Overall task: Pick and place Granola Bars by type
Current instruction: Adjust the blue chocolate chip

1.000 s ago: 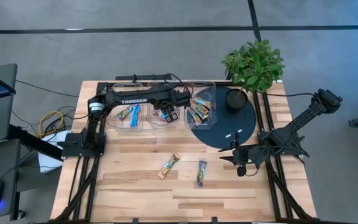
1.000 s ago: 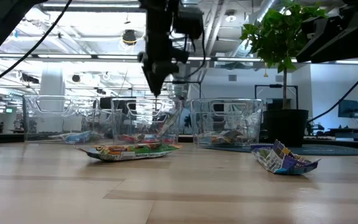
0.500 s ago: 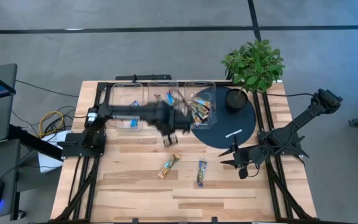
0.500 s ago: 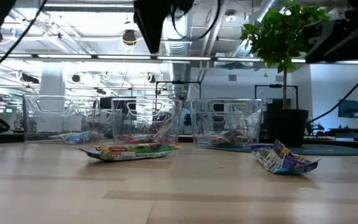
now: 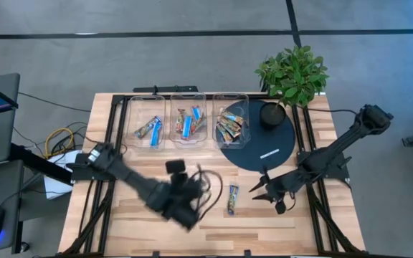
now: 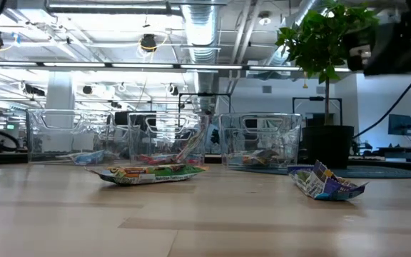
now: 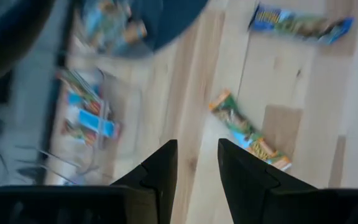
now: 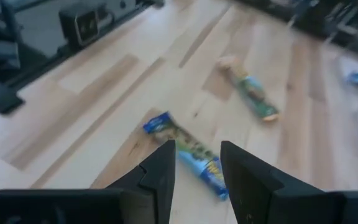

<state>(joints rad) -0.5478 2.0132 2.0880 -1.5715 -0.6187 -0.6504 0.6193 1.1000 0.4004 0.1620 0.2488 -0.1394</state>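
Here the left tool (image 7: 194,163), fingers slightly apart and empty, is hovering over the green bar (image 7: 249,130) on the surface (image 5: 278,229), apparently lining up to grab it.

Bright even overhead light (ceiling lamps glare); left arm (image 5: 160,197), wrist views motion-blurred.

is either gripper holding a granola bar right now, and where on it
Neither. The left gripper hangs empty above the green and tan wrapped bar; the right gripper is empty above the blue wrapped bar.

Bare light wooden tabletop (image 5: 278,233) lies open at lower right of the high view; three clear plastic bins (image 5: 186,120) and a dark round disc (image 5: 260,147) crowd its upper centre.
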